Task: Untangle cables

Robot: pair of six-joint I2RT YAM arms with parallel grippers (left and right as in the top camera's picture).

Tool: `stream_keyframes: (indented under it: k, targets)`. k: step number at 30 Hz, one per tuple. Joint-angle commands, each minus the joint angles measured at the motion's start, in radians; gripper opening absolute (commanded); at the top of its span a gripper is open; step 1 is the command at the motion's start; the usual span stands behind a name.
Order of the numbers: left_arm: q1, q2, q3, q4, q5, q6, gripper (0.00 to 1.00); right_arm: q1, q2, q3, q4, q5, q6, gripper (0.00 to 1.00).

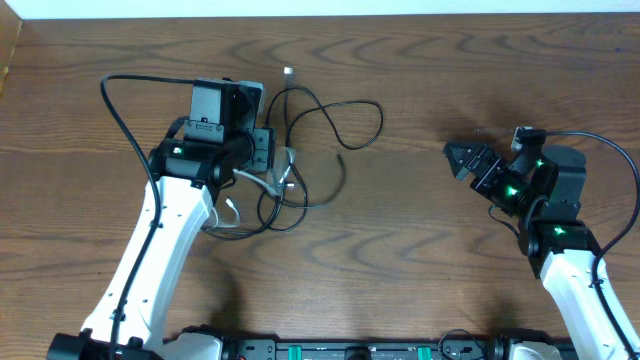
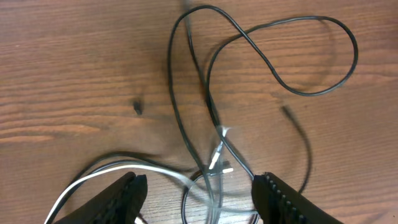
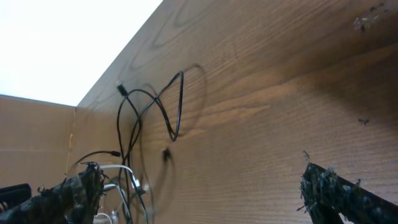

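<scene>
The cables [image 1: 300,150] lie tangled left of the table's middle: thin black cords in big loops and one white cord [image 1: 262,182]. My left gripper [image 1: 272,160] hangs open over the tangle. In the left wrist view its jaws [image 2: 199,199] straddle the white cord [image 2: 118,171] and a small black loop [image 2: 214,199], holding nothing. A wide black loop [image 2: 292,56] reaches away to the right. My right gripper [image 1: 468,163] is open and empty at the right, well apart from the cables. The right wrist view shows the tangle [image 3: 134,137] at far left between its open fingers [image 3: 205,193].
The wooden table [image 1: 420,70] carries only the cables. A thicker black arm cable [image 1: 125,115] arcs behind the left arm, and another [image 1: 610,150] curves by the right arm. A light wall edge [image 3: 62,43] shows beyond the table's far side.
</scene>
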Motion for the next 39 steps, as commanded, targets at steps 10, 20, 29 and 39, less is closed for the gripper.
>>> stream_keyframes:
  k: [10, 20, 29, 39]
  targets:
    - [0.003, -0.002, 0.015, -0.055, 0.035, -0.037, 0.65, -0.005, -0.010, 0.005, -0.050, -0.007, -0.020, 0.99]
    - [0.003, -0.002, 0.014, -0.107, 0.030, -0.036, 0.75, -0.005, -0.009, 0.005, -0.080, -0.003, -0.020, 0.99]
    - [0.003, 0.006, 0.014, -0.119, -0.016, -0.036, 0.80, -0.005, -0.007, 0.005, -0.101, 0.022, -0.020, 0.99]
    - [0.003, 0.091, 0.014, -0.154, -0.108, -0.080, 0.81, -0.005, -0.005, 0.005, -0.122, 0.055, -0.020, 0.99]
